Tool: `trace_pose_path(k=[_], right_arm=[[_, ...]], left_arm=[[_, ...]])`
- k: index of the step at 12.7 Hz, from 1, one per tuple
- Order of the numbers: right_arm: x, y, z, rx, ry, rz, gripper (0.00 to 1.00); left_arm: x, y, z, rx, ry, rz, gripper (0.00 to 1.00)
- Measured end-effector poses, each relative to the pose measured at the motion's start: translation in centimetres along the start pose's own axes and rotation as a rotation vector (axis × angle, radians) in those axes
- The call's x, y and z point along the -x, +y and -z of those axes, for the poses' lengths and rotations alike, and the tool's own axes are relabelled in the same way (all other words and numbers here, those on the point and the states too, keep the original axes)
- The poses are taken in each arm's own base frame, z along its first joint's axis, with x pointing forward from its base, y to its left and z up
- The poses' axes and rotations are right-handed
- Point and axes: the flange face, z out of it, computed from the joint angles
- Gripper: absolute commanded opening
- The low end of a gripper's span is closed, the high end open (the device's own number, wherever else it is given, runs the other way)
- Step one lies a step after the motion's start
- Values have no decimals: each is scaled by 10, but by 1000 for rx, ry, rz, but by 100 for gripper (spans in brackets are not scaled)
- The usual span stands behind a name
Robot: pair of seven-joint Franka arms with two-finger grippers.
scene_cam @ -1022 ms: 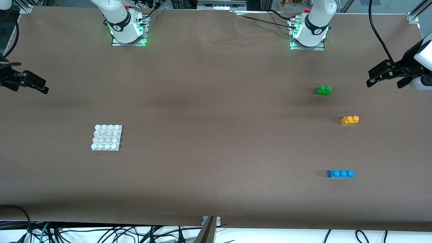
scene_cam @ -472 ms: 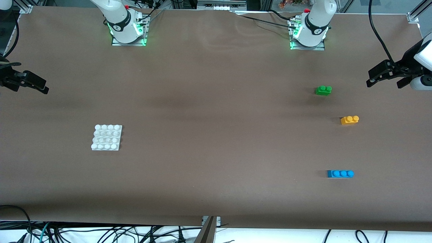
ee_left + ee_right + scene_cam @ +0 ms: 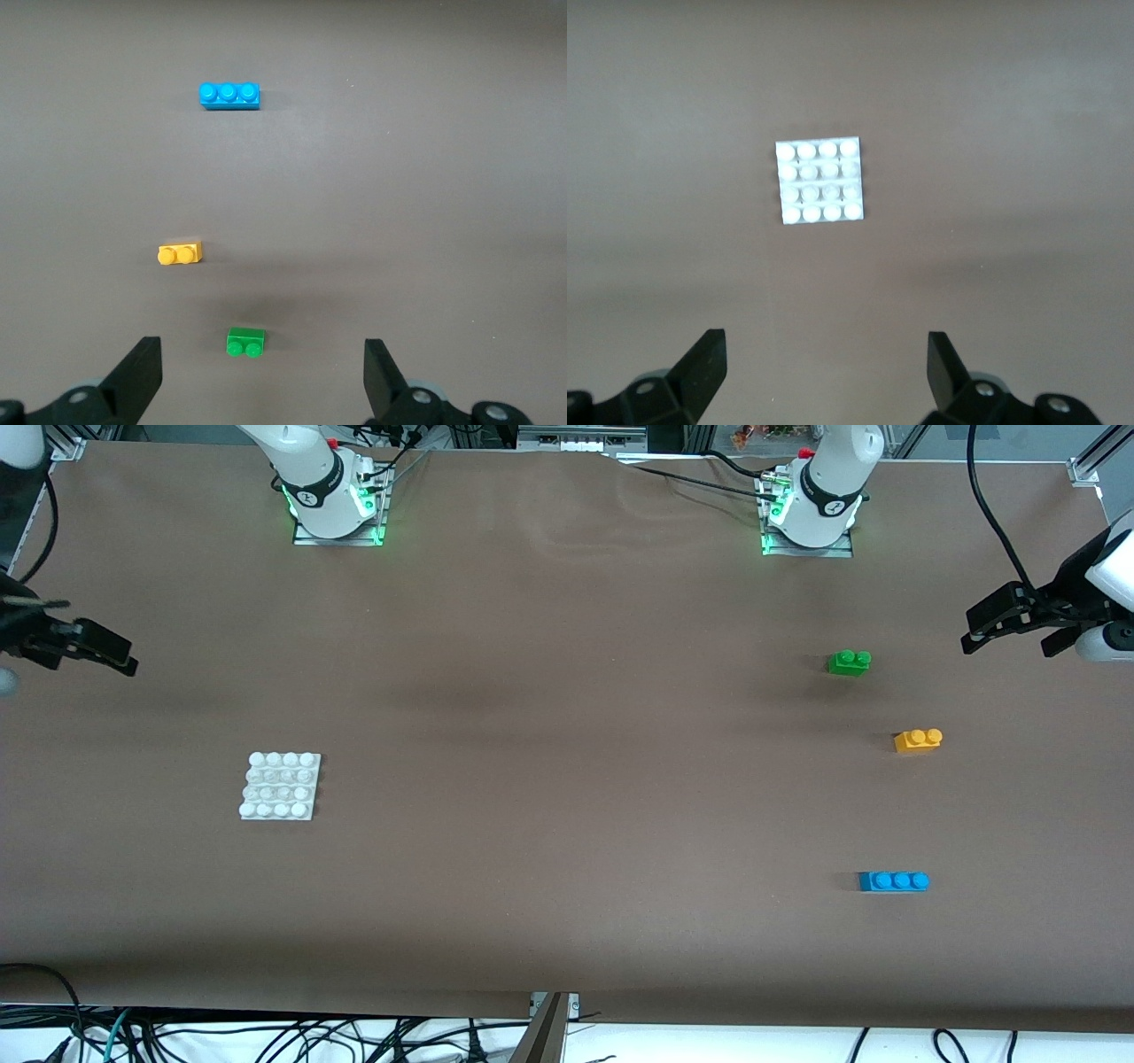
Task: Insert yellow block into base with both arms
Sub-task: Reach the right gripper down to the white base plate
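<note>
Left end effector (image 3: 257, 372), jaws wide and empty, hovers at its desk (image 3: 567, 717) edge; green brick (image 3: 849, 662) lies nearest it, then yellow block (image 3: 918, 740), then blue brick (image 3: 893, 881). Right end effector (image 3: 824, 367), likewise wide, is starting to move; base (image 3: 280, 785) lies unobstructed before it.

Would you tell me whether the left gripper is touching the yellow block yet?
Apart: the front view shows the left gripper open, bare table between it and the yellow block.
</note>
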Motion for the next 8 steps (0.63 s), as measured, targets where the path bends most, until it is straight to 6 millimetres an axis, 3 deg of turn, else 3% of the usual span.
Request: trace_pose_path(k=[4,8], right_arm=[[-46,-10,-102,-46,-99,-13,100],[-84,8,-196,-46,-88,-59,100]], left_arm=[[0,1,0,0,1,-2,100],[0,1,0,0,1,-2,100]])
